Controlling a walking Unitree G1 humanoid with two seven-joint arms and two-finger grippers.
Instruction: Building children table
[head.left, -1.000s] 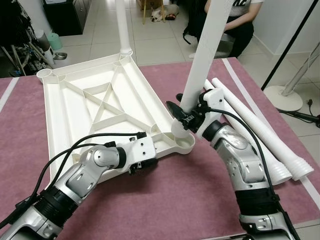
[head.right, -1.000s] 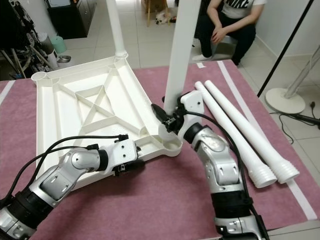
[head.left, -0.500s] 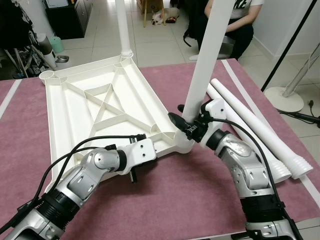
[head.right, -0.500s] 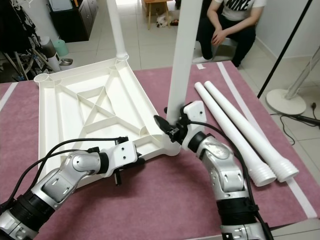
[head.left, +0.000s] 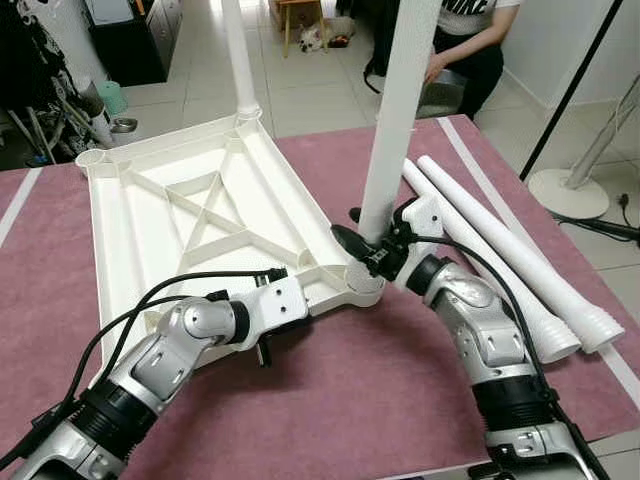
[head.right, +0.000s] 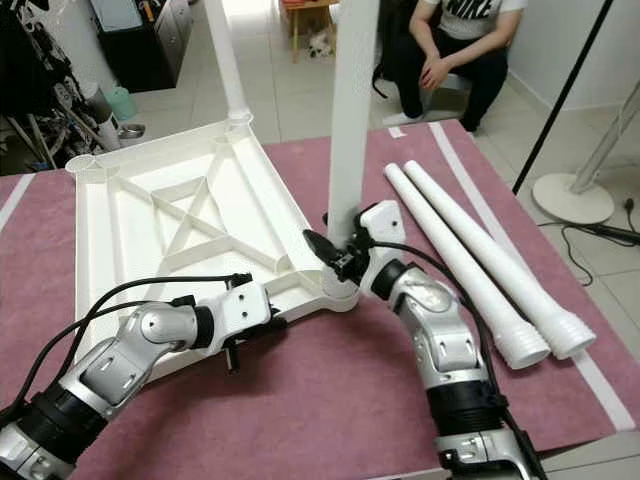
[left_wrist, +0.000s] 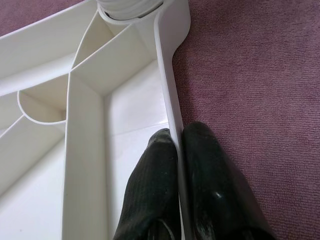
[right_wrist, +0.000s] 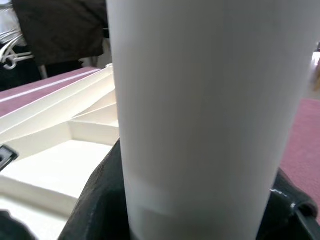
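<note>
The white plastic table top (head.left: 190, 215) lies upside down on the purple mat, ribs facing up. One white leg (head.left: 240, 60) stands in its far corner socket. A second white leg (head.left: 398, 110) stands upright in the near right corner socket (head.left: 363, 282), with my right gripper (head.left: 365, 243) shut around its base. My left gripper (left_wrist: 177, 142) is shut on the table top's near rim (left_wrist: 167, 80), one finger inside and one outside. Two more white legs (head.left: 500, 255) lie side by side on the mat to the right.
A person (head.left: 465, 40) sits on a low stool beyond the mat. A black stand pole (head.left: 565, 85) and a white lamp base (head.left: 565, 190) are at the right. Dark furniture and clutter (head.left: 50, 80) stand at the far left.
The camera has shifted slightly. The held leg now stands more upright in the corner socket. My left gripper has closed on the rim.
</note>
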